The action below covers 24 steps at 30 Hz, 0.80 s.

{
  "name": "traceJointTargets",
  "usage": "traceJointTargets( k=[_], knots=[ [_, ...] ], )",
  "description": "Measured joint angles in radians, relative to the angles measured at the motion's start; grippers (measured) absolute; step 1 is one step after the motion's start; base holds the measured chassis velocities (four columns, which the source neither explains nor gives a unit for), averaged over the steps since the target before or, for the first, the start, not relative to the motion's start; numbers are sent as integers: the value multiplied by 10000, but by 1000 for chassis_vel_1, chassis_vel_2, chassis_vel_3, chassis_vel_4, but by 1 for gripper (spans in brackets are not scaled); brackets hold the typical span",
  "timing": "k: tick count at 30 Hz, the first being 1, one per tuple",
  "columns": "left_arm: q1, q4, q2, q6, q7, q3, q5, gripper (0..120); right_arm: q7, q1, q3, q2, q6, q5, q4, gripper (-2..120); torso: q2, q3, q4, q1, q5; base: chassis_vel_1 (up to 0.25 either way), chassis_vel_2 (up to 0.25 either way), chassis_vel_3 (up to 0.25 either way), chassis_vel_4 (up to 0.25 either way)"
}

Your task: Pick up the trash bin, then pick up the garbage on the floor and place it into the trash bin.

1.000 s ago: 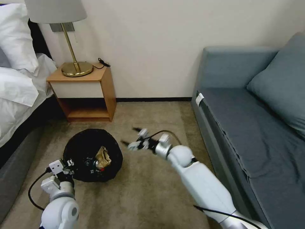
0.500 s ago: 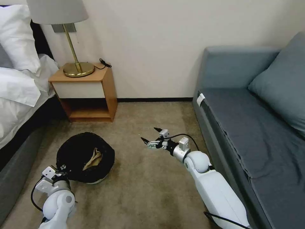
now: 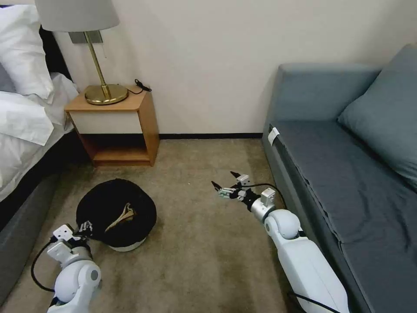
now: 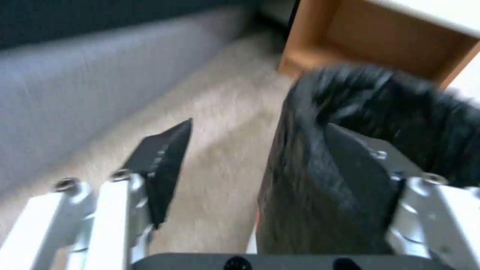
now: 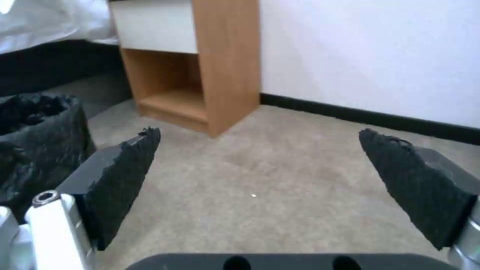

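Observation:
The trash bin (image 3: 114, 208), white with a black bag over its rim, stands upright on the carpet in front of the nightstand. A tan crumpled piece of garbage (image 3: 123, 214) lies inside it. My left gripper (image 3: 84, 227) is at the bin's near-left rim. In the left wrist view the left gripper (image 4: 258, 125) is open, the bin's bagged wall (image 4: 300, 168) stands between its fingers, and one finger (image 4: 362, 168) lies against the bag. My right gripper (image 3: 228, 184) hovers open over bare carpet to the right of the bin, with nothing between its fingers (image 5: 125, 165).
A wooden nightstand (image 3: 117, 126) with a brass lamp (image 3: 102, 87) stands against the wall behind the bin. The bed (image 3: 26, 130) runs along the left and a grey-blue sofa (image 3: 347, 174) along the right. Open carpet (image 3: 195, 243) lies between them.
The bin has come down from a raised, tilted pose to stand on the carpet, and the left arm has drawn back. The right gripper has swung right, away from the bin.

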<state>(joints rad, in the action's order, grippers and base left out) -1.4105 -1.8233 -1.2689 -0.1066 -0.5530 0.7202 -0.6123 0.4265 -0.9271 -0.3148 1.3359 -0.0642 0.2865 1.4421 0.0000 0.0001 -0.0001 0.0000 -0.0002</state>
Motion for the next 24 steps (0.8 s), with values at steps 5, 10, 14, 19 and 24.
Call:
traceJointTargets(
  k=[5, 10, 14, 19, 24],
  knots=[
    [-271, -956, -20, 41, 46, 61, 851, 98, -232, -135, -322, -133, 8, 499, 158, 100, 0, 0, 0, 0, 3, 0, 0, 0, 0],
    [-529, -1521, 136, 269, 543, -27, 1995, 100, -686, -345, -712, -213, 7, 1125, 354, 100, 0, -1, 1, 0, 3, 0, 0, 0, 0],
    [-814, -1778, 605, 906, 1748, -344, 3905, 100, -1319, -629, -1080, -205, -57, 1886, 527, 100, 0, 0, 1, 0, 3, 0, 0, 0, 0],
    [-740, -1706, 971, 1536, 2809, -669, 4663, 100, -1797, -813, -1336, -78, -113, 2415, 685, 100, 1, -1, 0, 0, 3, 0, 0, 0, 0],
    [-401, -1347, 1110, 2131, 3981, -1280, 4566, 100, -2150, -944, -1516, 291, -128, 2760, 662, 100, 0, -1, -1, 0, 0, 0, 0, 0, 0]
  ],
)
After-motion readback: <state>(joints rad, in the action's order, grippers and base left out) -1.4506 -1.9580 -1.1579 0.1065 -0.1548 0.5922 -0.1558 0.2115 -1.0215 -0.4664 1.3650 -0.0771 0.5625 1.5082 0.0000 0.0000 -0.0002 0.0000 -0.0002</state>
